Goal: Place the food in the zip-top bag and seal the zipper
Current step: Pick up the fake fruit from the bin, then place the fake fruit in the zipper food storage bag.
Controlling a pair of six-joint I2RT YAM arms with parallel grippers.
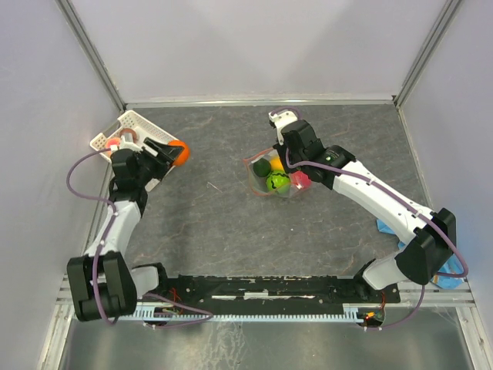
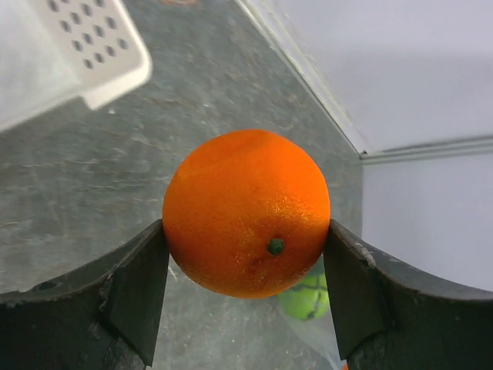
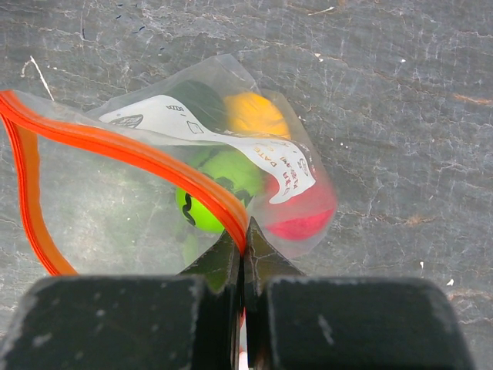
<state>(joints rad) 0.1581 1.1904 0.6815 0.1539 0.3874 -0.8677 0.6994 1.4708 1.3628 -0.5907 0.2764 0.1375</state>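
My left gripper (image 1: pixel 174 153) is shut on an orange toy fruit (image 2: pixel 246 212), held above the table beside the white basket (image 1: pixel 135 127); the orange also shows in the top view (image 1: pixel 181 153). The clear zip-top bag (image 1: pixel 276 179) lies mid-table with its mouth open toward the left. Inside it I see a lime green piece (image 3: pixel 212 193), a yellow piece (image 3: pixel 254 114), a dark green piece (image 1: pixel 263 167) and a pink-red piece (image 3: pixel 304 220). My right gripper (image 3: pixel 244 235) is shut on the orange-red zipper strip (image 3: pixel 131 146) at the bag's edge, holding the mouth up.
The white perforated basket stands at the far left, a peach-orange piece and a brown piece (image 1: pixel 125 141) at its left end. A blue cloth (image 1: pixel 443 270) lies by the right arm's base. The enclosure walls ring the table.
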